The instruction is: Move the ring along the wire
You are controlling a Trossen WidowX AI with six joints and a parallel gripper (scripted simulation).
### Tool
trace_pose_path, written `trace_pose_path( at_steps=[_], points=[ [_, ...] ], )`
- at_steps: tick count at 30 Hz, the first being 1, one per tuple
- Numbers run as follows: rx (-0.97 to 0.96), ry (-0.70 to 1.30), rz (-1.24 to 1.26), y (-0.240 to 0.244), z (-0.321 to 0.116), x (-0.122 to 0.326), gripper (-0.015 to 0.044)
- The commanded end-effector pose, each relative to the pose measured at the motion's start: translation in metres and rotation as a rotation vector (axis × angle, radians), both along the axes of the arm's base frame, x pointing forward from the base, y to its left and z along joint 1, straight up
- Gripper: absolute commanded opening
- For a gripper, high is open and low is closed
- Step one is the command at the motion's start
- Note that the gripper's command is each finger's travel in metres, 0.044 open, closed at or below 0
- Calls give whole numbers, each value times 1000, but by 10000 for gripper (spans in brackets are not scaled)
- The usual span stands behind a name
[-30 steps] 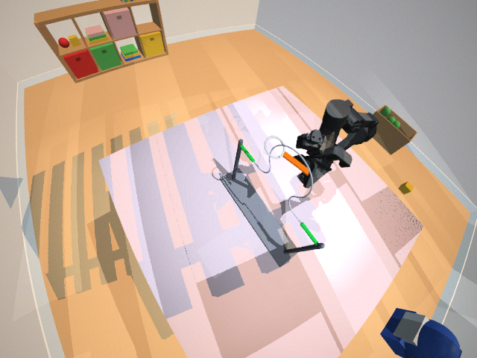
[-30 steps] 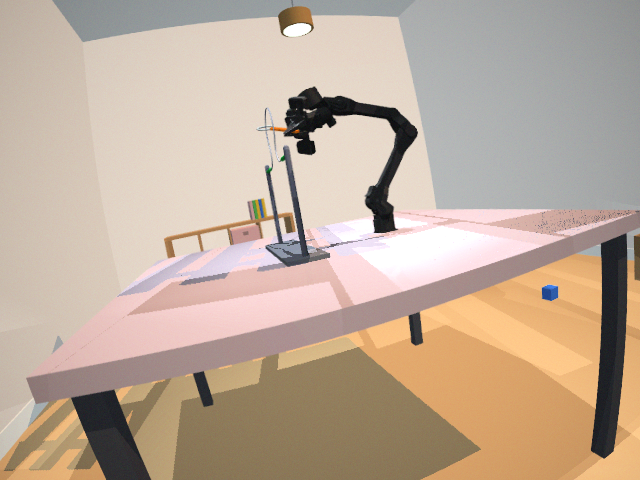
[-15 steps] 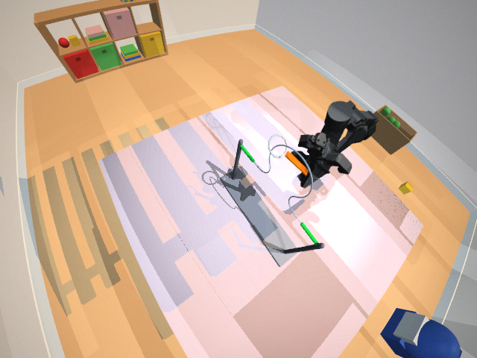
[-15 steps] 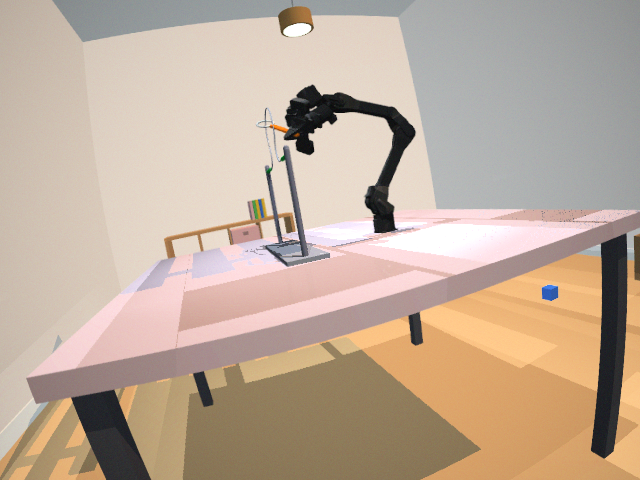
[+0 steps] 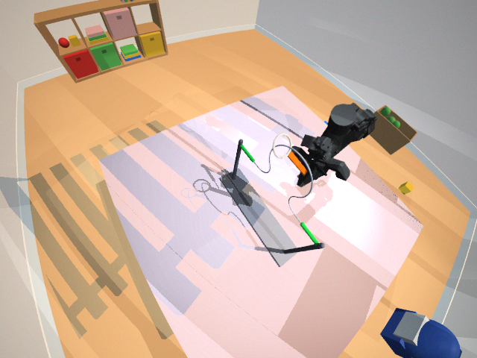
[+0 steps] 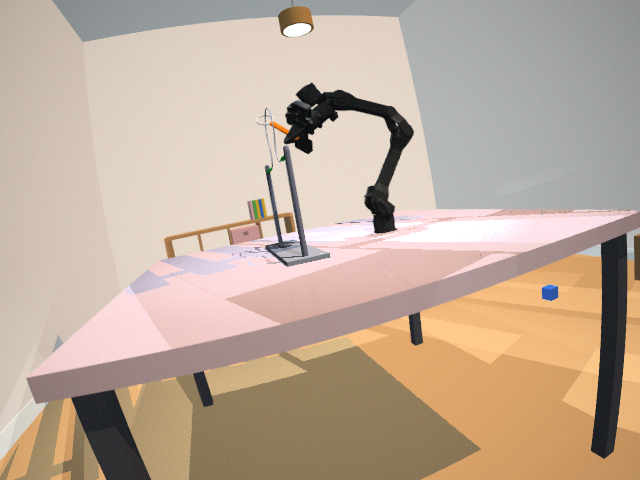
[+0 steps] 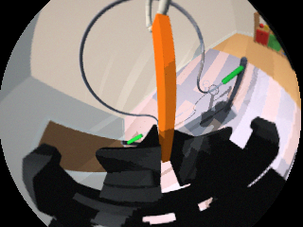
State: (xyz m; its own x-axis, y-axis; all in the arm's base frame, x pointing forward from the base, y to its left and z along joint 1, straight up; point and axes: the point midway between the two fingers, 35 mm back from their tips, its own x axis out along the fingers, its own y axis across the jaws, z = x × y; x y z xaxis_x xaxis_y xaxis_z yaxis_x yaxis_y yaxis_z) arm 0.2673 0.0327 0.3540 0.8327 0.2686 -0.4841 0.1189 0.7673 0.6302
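Note:
My gripper (image 5: 304, 171) (image 6: 296, 137) (image 7: 157, 127) is shut on the lower end of the orange handle (image 5: 297, 162) (image 6: 279, 128) (image 7: 166, 85). The pale ring (image 5: 273, 146) (image 6: 257, 120) is at the handle's other end, around the grey wire (image 7: 81, 57) near the upper part of its arch, on the side toward the far post (image 5: 237, 159). Whether ring and wire touch cannot be told. One green part (image 5: 247, 153) (image 7: 233, 75) adjoins the far post, another green part (image 5: 309, 233) (image 7: 134, 139) the near post (image 5: 302, 249) (image 6: 296, 201). In the exterior view the handle slopes down toward the fingers.
The posts stand on a flat grey base (image 5: 269, 235) (image 6: 310, 259) on the pink table (image 6: 196, 338). The grey wire arches close beside the handle and the fingers in the top view. A shelf (image 5: 73, 78) and a box with green balls (image 5: 393, 139) stand away from the table.

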Motion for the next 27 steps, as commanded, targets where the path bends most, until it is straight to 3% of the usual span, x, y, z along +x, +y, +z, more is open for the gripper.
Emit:
trace_pose_path(
  at_steps=[1,27],
  points=[
    [-51,-4,1,-1,1,0,-150],
    [-405,2,-6,-14,-7,0,-150]
  ],
)
